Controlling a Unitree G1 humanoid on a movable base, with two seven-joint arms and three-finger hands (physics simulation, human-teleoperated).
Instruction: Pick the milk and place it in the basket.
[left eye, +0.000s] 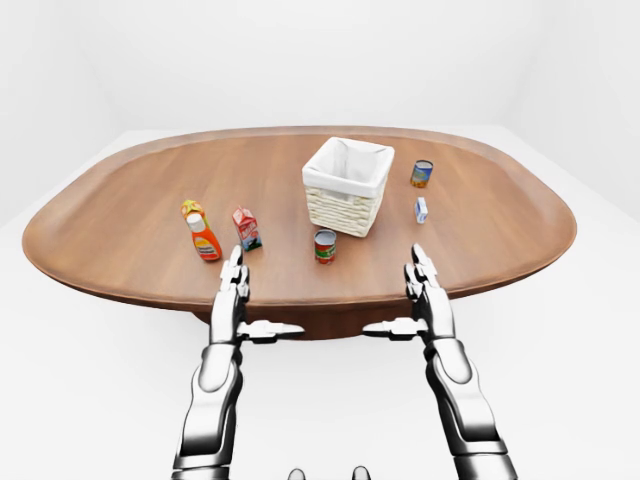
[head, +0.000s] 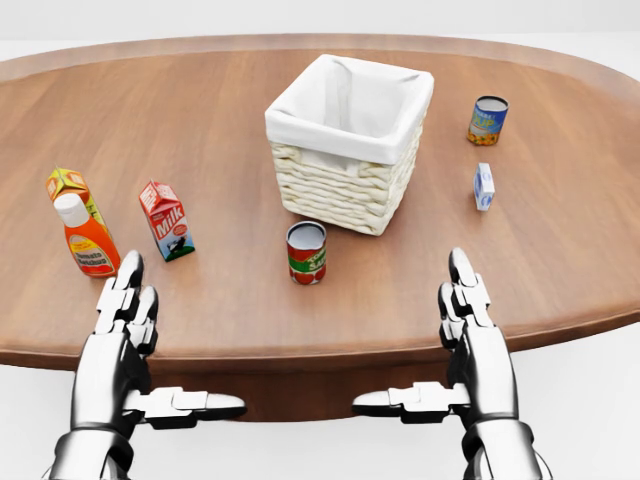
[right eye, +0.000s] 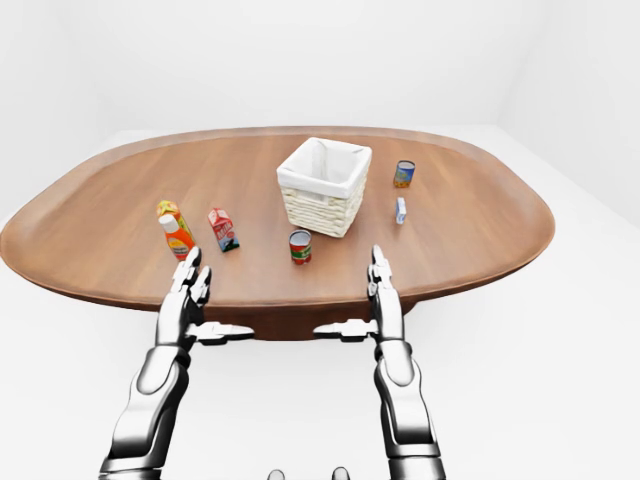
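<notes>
Oval wooden worktop filled the head view. Basket, woven, with a white cloth lining, stood upright near the middle; only the lining showed inside it, though the bottom was partly hidden by the near wall.

Milk, a red-and-white carton, stood upright on the worktop to the left of the basket, well apart from it. Just left of the milk was an orange bottle with a white cap, and close behind that a small orange carton.

Red can stood upright just below the basket in the head view, close to its near wall but not touching. To the right of the basket: a blue-and-yellow can toward the top, a small blue-white box below it.

Left hand hovered at the worktop's near edge, below the bottle and milk, fingers straight and apart, thumb out sideways, holding nothing. Right hand mirrored it at the lower right, fingers spread, empty.
</notes>
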